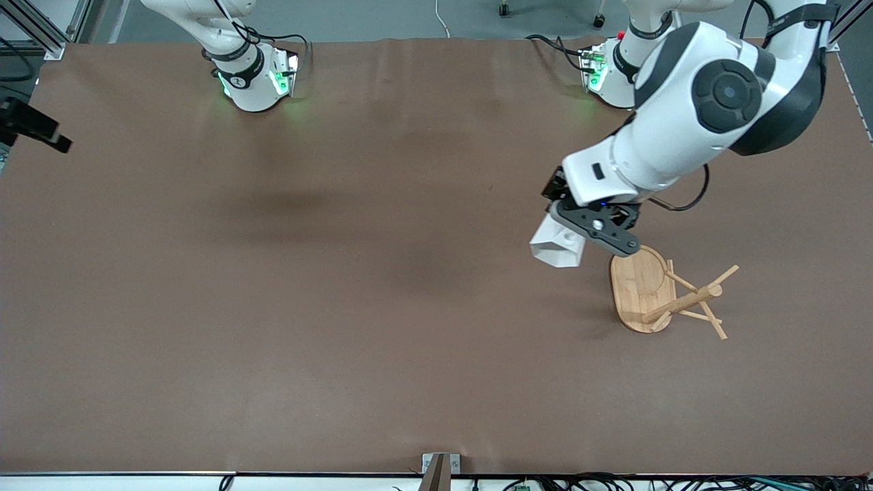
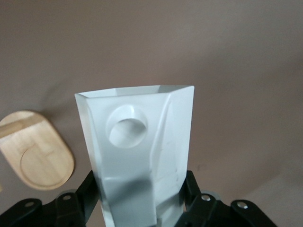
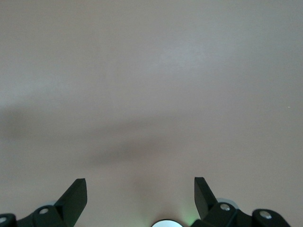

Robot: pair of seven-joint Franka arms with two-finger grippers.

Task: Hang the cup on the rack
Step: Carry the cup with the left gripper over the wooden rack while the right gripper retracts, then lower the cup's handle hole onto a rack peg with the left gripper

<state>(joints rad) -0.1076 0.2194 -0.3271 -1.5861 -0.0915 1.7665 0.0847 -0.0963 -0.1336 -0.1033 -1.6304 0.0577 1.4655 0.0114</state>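
The white faceted cup (image 1: 556, 247) is held in the air by my left gripper (image 1: 588, 230), which is shut on it, over the table beside the rack. In the left wrist view the cup (image 2: 137, 151) sits between the black fingers (image 2: 78, 196), with the round hole of its handle tab facing the camera. The bamboo rack (image 1: 665, 296) stands on its oval base (image 1: 634, 283) toward the left arm's end of the table, with its post and thin pegs bare. Its base also shows in the left wrist view (image 2: 35, 151). My right gripper (image 3: 140, 182) is open and empty over bare table.
The brown table top (image 1: 341, 273) stretches wide toward the right arm's end. My right gripper's black fingers jut in at that end's edge. A small metal bracket (image 1: 440, 467) sits at the table edge nearest the front camera.
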